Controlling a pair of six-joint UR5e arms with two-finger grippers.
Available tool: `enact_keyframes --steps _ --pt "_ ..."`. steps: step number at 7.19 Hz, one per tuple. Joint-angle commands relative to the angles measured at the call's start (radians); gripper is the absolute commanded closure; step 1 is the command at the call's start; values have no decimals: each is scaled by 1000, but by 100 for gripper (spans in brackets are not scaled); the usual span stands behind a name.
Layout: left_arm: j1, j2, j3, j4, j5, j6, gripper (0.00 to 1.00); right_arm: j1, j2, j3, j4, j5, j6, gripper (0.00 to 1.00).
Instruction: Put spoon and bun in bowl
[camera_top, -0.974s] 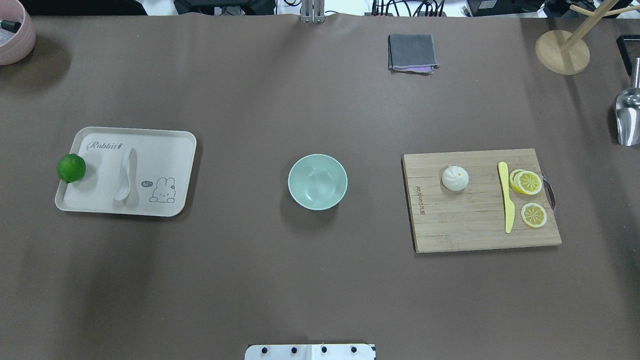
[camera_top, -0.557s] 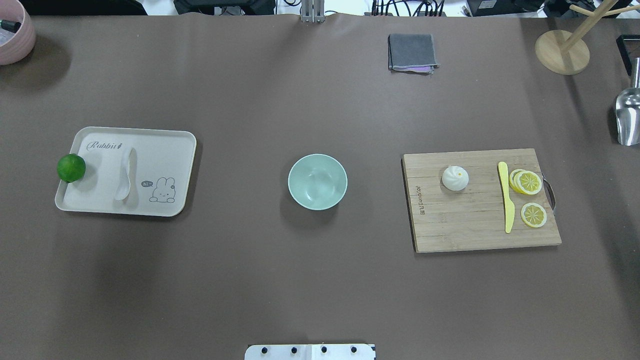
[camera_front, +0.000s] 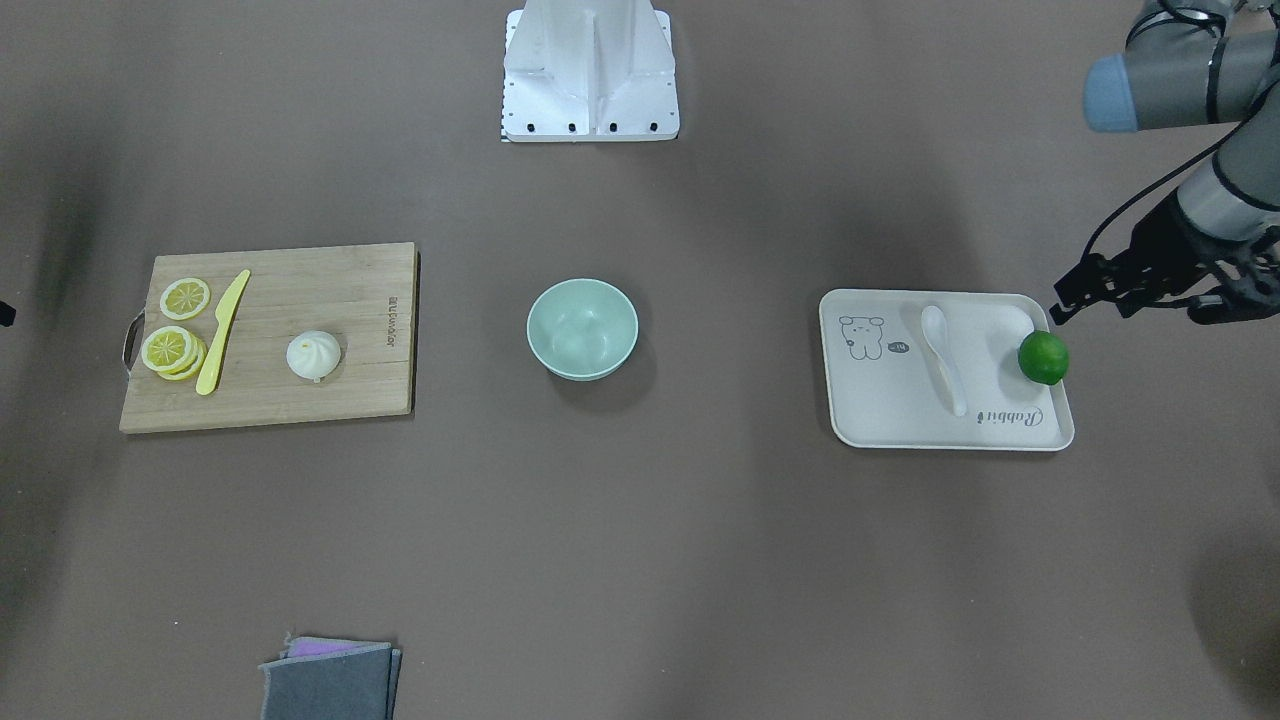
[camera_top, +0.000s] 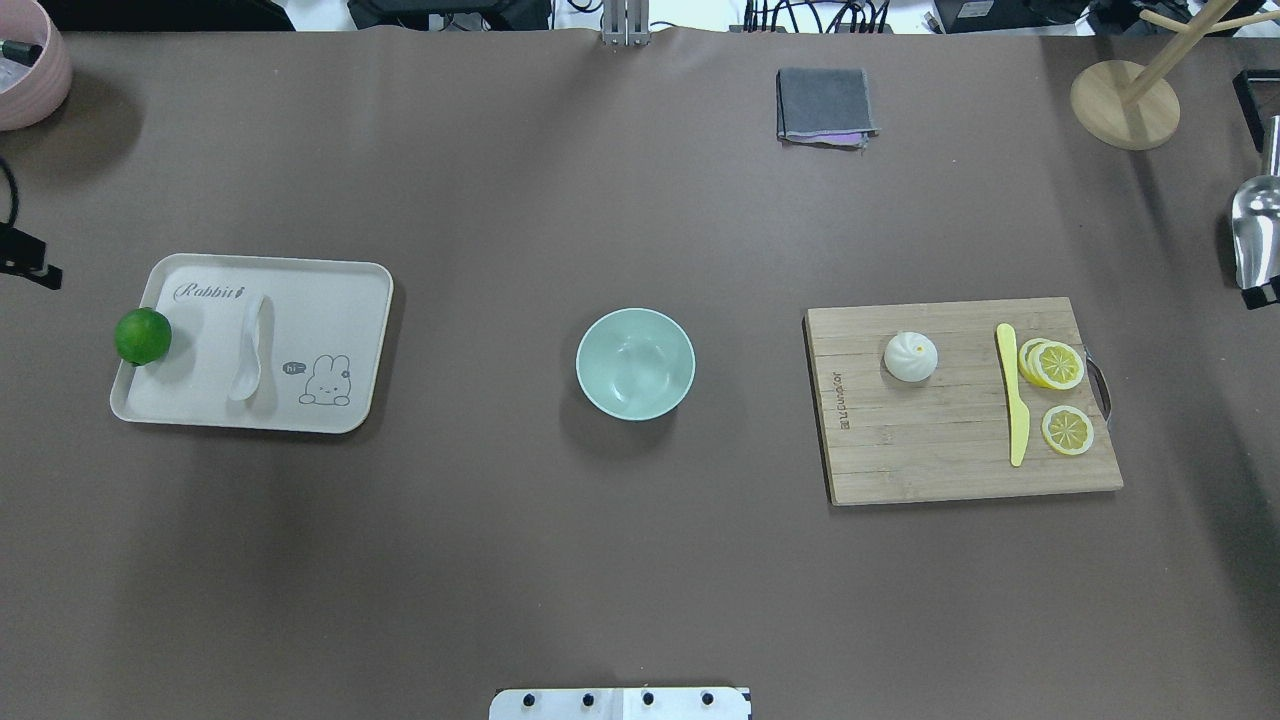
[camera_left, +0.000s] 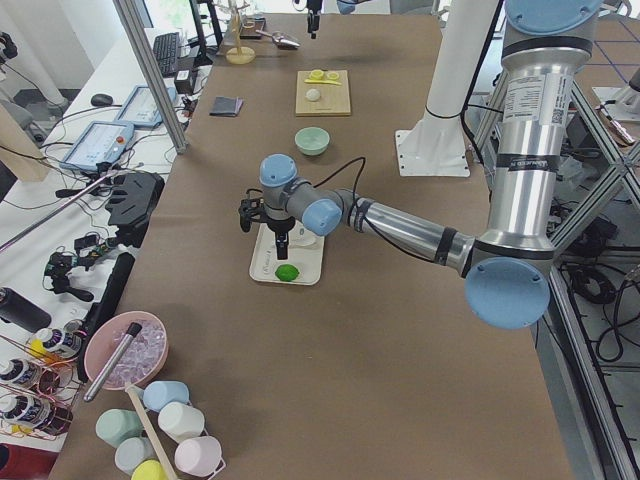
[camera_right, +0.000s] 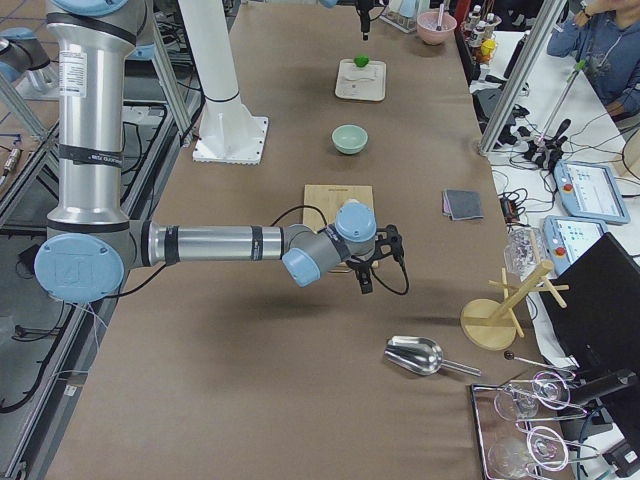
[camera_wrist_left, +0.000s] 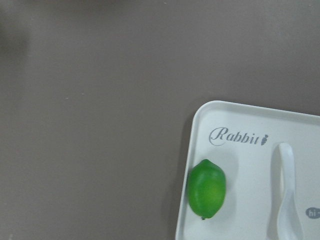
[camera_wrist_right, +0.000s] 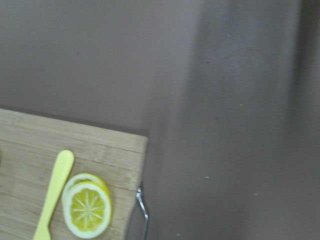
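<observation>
**Clerk:** Start at the robot's side of the bench.

**Inspector:** The middle row holds all three task items. The spoon (camera_top: 250, 345) lies flat on the tray (camera_top: 330, 300), scoop towards the robot. The bowl (camera_top: 635, 363) stands alone at centre, with nothing in it. The bun (camera_top: 910, 357) sits on the board (camera_top: 930, 450).

**Clerk:** Handling?

**Inspector:** The spoon looks glossy and stiff, probably slippery and breakable. I would pinch across the thick handle, not the scoop. The bun looks soft and light. It wants a gentle hold on its sides, below the pleats.

**Clerk:** Clearances?

**Inspector:** The lime (camera_top: 142, 336) sits on the tray's outer rim, near the spoon but apart from it. The knife (camera_top: 1013, 395) lies between the bun and the lemon slices (camera_top: 1055, 365), touching neither. The bowl is well apart from tray and board. Farther off, the cloth (camera_top: 825, 103) is out of both paths.

**Clerk:** Fingers?

**Inspector:** The left gripper (camera_front: 1068, 305) hovers just outside the tray, and the right gripper (camera_right: 368, 280) is beyond the board's handle. Both carry nothing. Each pair of fingers is apart.
</observation>
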Motion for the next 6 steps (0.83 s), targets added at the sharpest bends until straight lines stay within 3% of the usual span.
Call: enact_keyframes --steps 1,4,6 --pt "100 -103 86 -4 58 -96 11 -154 4 108 10 -77 230 2" --pt "134 -138 219 -135 63 -116 15 -298 50 161 9 -184 405 4" --pt "175 -154 244 -182 66 -173 22 -361 101 158 4 -224 457 4"
